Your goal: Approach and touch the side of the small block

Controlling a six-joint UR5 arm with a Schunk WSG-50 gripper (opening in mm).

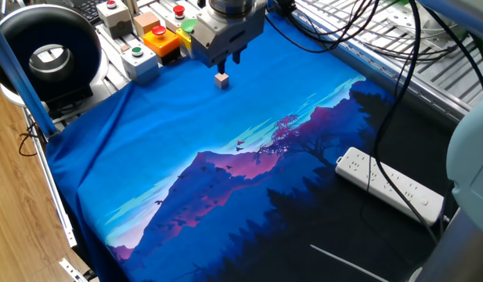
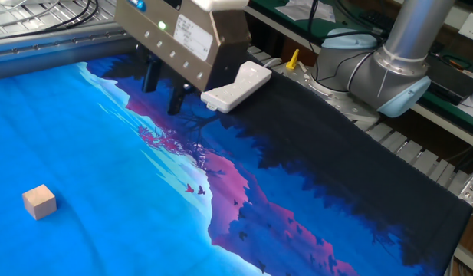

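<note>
Light-tan wood identifies the small block, which rests alone on the blue printed cloth covering the table, toward the far edge. The pincer hangs high above the cloth, off to the side of the block, fingers spread with a gap between them, pinching nothing and clear of it. A white power strip lies at 4 o'clock, well apart.

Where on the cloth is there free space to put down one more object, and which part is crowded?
The widest bare stretch of the cloth lies between the small block and the power strip, down to the near edge. It is crowded at the far corner, where the block lies near the button boxes.
</note>
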